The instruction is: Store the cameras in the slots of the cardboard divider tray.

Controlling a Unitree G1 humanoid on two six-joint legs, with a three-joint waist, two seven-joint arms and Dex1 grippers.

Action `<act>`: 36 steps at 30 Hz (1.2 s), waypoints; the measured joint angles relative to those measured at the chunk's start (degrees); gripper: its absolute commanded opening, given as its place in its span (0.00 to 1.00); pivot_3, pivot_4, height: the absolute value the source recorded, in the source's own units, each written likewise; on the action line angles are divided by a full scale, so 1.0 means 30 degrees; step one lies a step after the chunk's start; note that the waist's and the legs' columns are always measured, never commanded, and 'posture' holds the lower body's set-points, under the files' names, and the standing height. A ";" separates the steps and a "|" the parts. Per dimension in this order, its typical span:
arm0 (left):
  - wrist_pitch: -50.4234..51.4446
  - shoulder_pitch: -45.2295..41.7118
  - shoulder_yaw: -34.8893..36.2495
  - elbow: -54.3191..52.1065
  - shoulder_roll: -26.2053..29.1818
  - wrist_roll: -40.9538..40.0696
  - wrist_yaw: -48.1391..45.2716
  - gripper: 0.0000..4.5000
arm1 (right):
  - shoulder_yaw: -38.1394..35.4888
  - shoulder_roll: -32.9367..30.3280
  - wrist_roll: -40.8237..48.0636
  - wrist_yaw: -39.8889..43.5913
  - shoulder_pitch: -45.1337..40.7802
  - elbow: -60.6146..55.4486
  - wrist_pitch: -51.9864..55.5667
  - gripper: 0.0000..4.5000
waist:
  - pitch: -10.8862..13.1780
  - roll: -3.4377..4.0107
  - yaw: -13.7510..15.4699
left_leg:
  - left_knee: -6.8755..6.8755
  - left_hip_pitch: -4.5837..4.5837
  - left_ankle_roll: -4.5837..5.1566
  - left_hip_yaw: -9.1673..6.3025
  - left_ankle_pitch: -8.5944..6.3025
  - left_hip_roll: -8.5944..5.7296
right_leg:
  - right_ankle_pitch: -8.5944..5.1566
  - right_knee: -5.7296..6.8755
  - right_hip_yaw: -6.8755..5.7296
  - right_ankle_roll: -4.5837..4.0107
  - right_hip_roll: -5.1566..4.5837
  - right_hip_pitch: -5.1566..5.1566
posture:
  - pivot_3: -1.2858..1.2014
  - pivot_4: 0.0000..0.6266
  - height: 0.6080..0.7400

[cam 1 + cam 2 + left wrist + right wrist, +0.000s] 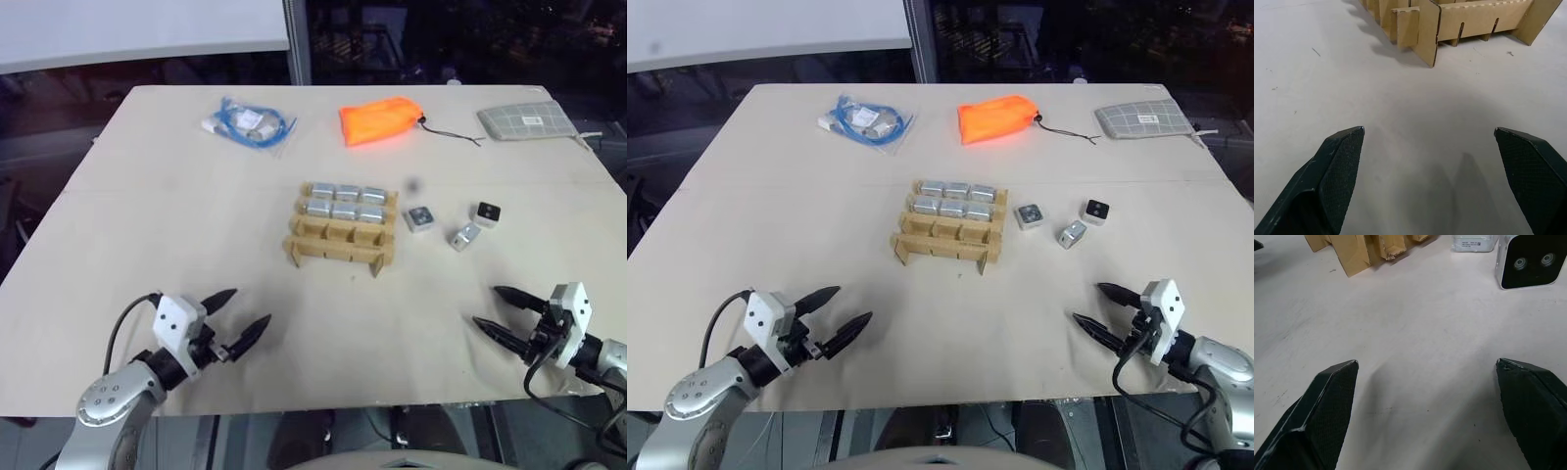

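Cameras (345,201) already fill the two far rows of the cardboard divider tray (341,241), six of them lying side by side, while the near row of three slots stands empty. In the left eye view three loose cameras (419,219) lie on the tabletop (147,206) just to the right of the tray, close enough to be picked and dropped into that near row, which I judge to be the remaining work. A blue cable bag (247,122), an orange pouch (380,121) and a grey checked pouch (527,120) lie along the far edge, well apart from the tray and out of the working area.

From the right eye view, the left hand (834,318) and the right hand (1104,315) hover near the front edge, each released with fingers spread and gripping nothing, one on either side of the tray.

Looking along the left wrist, the splayed fingers (1332,171) point toward the tray's near corner, with bare tabletop between.

Along the right wrist, the open fingers (1322,406) face one loose camera (1528,262) with its dark lens face turned this way, so the right hand seems the natural one to fetch it.
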 measured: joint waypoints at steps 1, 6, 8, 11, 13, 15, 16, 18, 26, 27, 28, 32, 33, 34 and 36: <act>-0.0001 -0.0049 0.0000 0.0049 0.0002 0.0002 -0.0019 0.98 | 0.0000 0.0001 -0.0002 -0.0005 -0.0017 0.0034 0.0000 1.00 | 0.0000 0.0000 -0.0001 | 0.0000 0.0000 0.0000 0.0001 0.0000 0.0000 | 0.0000 0.0000 0.0000 0.0000 0.0000 0.0000 | 0.52 0.24 1.00; -0.0006 -0.0098 -0.0004 0.0313 0.0010 0.0008 -0.0120 0.98 | 0.0000 0.0000 -0.0026 -0.0016 -0.0163 0.0308 -0.0001 1.00 | 0.0000 0.0000 -0.0003 | 0.0000 0.0000 0.0000 0.0001 0.0000 0.0000 | 0.0000 0.0000 0.0000 0.0000 0.0001 0.0000 | 0.52 0.24 1.00; -0.0032 -0.0099 -0.0010 0.0313 0.0010 0.0009 -0.0160 0.98 | 0.0000 -0.0002 -0.0046 -0.0021 -0.0243 0.0377 -0.0001 1.00 | 0.0000 0.0000 -0.0005 | 0.0000 0.0001 0.0000 0.0000 0.0000 0.0000 | 0.0000 0.0000 -0.0001 0.0000 0.0001 0.0000 | 0.52 0.24 1.00; -0.0033 -0.0112 -0.0034 0.0315 0.0010 0.0014 -0.0165 0.98 | 0.0000 -0.0006 -0.0057 -0.0023 -0.0347 0.0425 -0.0001 1.00 | 0.0000 0.0000 -0.0005 | 0.0000 0.0001 0.0000 0.0001 0.0000 0.0000 | 0.0001 0.0001 0.0001 0.0001 0.0002 0.0000 | 0.52 0.24 1.00; -0.0032 -0.0116 -0.0079 0.0314 0.0066 -0.0064 -0.0465 0.98 | -0.0004 -0.0011 -0.0059 -0.0095 -0.0481 0.0597 -0.0001 1.00 | 0.0000 0.0000 -0.0004 | 0.0000 0.0001 0.0000 0.0001 0.0000 0.0000 | 0.0000 0.0000 0.0001 0.0001 0.0001 0.0000 | 0.52 0.24 1.00; -0.0006 -0.0067 -0.0092 0.0300 0.0390 -0.0493 -0.1042 0.98 | -0.0057 -0.0009 -0.0065 -0.0449 -0.0783 0.0856 0.0005 1.00 | 0.0000 0.0002 -0.0016 | 0.0000 0.0001 0.0000 0.0004 0.0000 0.0000 | 0.0000 0.0001 0.0001 0.0000 0.0002 -0.0001 | 0.52 0.24 1.00; 0.0044 -0.0076 -0.0085 0.0253 0.0682 -0.0872 -0.1489 0.98 | -0.0140 -0.0008 -0.0066 -0.0755 -0.1070 0.1033 0.0014 1.00 | 0.0000 0.0002 -0.0019 | 0.0002 0.0003 -0.0001 0.0004 0.0000 0.0001 | 0.0000 0.0007 0.0002 -0.0001 0.0001 -0.0001 | 0.52 0.24 1.00; 0.0445 -0.0204 -0.0022 0.0094 0.1432 -0.1649 -0.2303 0.98 | -0.0524 0.0013 -0.0092 -0.1619 -0.1752 0.1479 0.0114 1.00 | 0.0000 0.0002 -0.0026 | 0.0004 0.0006 -0.0001 0.0007 0.0001 0.0003 | 0.0000 0.0012 0.0002 -0.0002 0.0002 -0.0003 | 0.52 0.24 1.00; 0.2655 -0.2887 0.1429 -0.0179 0.5872 -0.4386 -0.5517 0.98 | -0.1066 0.0422 -0.0440 -0.4913 -0.3898 0.2264 0.1053 1.00 | 0.0009 0.0005 -0.0008 | 0.0005 -0.0011 -0.0004 0.0005 0.0003 -0.0014 | 0.0029 0.0023 -0.0003 0.0050 0.0018 -0.0013 | 0.52 0.24 1.00; 0.3010 -0.3337 0.1659 -0.0171 0.6561 -0.4723 -0.5971 0.98 | -0.1066 0.0422 -0.0454 -0.5035 -0.4103 0.2259 0.1196 1.00 | 0.0011 0.0004 -0.0013 | 0.0006 -0.0011 -0.0005 0.0005 0.0003 -0.0012 | 0.0028 0.0022 -0.0005 0.0049 0.0028 -0.0013 | 0.52 0.24 1.00; 0.3435 -0.3953 0.2081 -0.0175 0.7355 -0.5137 -0.6422 0.98 | -0.1066 0.0421 -0.0449 -0.5133 -0.4303 0.2234 0.1344 1.00 | 0.0012 0.0004 -0.0022 | 0.0005 -0.0008 -0.0006 0.0005 0.0003 -0.0012 | 0.0026 0.0021 -0.0003 0.0047 0.0033 -0.0012 | 0.52 0.24 1.00; 0.4854 -0.5170 0.3046 -0.0453 0.9482 -0.6308 -0.7624 0.98 | -0.1068 0.0425 -0.0431 -0.5396 -0.4602 0.2184 0.1806 1.00 | 0.0033 0.0028 -0.0067 | -0.0004 -0.0006 -0.0008 0.0020 0.0004 -0.0011 | 0.0034 0.0010 0.0010 0.0064 0.0040 -0.0014 | 0.52 0.24 1.00; 0.5184 -0.5381 0.3130 -0.0507 0.9862 -0.6575 -0.7814 0.98 | -0.1068 0.0425 -0.0430 -0.5414 -0.4670 0.2183 0.1860 1.00 | 0.0038 0.0035 -0.0071 | -0.0005 -0.0005 -0.0009 0.0021 0.0005 -0.0009 | 0.0036 0.0009 0.0011 0.0068 0.0043 -0.0015 | 0.52 0.24 1.00; 0.5713 -0.5947 0.3271 -0.0534 1.0295 -0.6980 -0.8026 0.98 | -0.1074 0.0419 -0.0429 -0.5439 -0.4750 0.2184 0.2008 1.00 | 0.0044 0.0035 -0.0072 | -0.0005 -0.0004 -0.0010 0.0019 0.0005 -0.0009 | 0.0037 0.0013 0.0010 0.0070 0.0044 -0.0015 | 0.52 0.24 1.00; 0.6281 -0.6775 0.3633 -0.0717 1.0924 -0.7532 -0.8163 0.98 | -0.1078 0.0421 -0.0423 -0.5462 -0.4854 0.2181 0.2182 1.00 | 0.0048 0.0035 -0.0065 | -0.0004 -0.0005 -0.0013 0.0018 0.0007 -0.0009 | 0.0038 0.0010 0.0008 0.0072 0.0051 -0.0014 | 0.52 0.24 1.00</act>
